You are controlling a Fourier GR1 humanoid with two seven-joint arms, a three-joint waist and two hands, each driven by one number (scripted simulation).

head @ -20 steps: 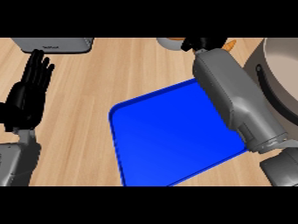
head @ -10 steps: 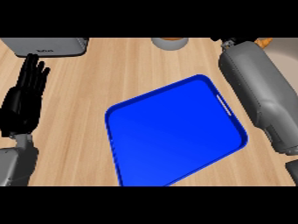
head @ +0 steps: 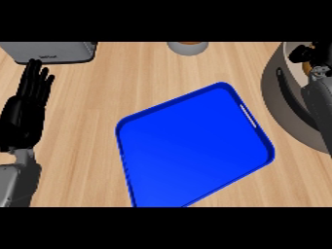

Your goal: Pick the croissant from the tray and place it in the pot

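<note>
The croissant [head: 316,69] shows only as a small tan sliver at the right hand [head: 325,54], above the pot [head: 287,104] at the view's right edge. Most of it is hidden behind the black fingers and the grey forearm, so its attitude cannot be read. The right hand is curled around it — a closed hold, judged from the dark fingers bunched about the tan patch. Whether the pastry touches the pot's inside cannot be told.

The pot is a grey vessel with a pale interior and a dark rim handle, standing on the wooden counter [head: 125,78] just beside the tray's right corner. The hand's position over its opening fits the placing step: the carry looks finished and the release is what remains, on my reading.

The blue tray [head: 193,151] lies tilted on the counter, bare of any item, a white slot handle on its upper right edge — consistent with the pick being done.

The left hand [head: 25,114] is at the view's left, fingers straight and together, pointing up, resting well apart from the tray. It takes no part.

At the top edge, a grey appliance [head: 50,51] and a small round container [head: 188,47] sit partly cut off.
</note>
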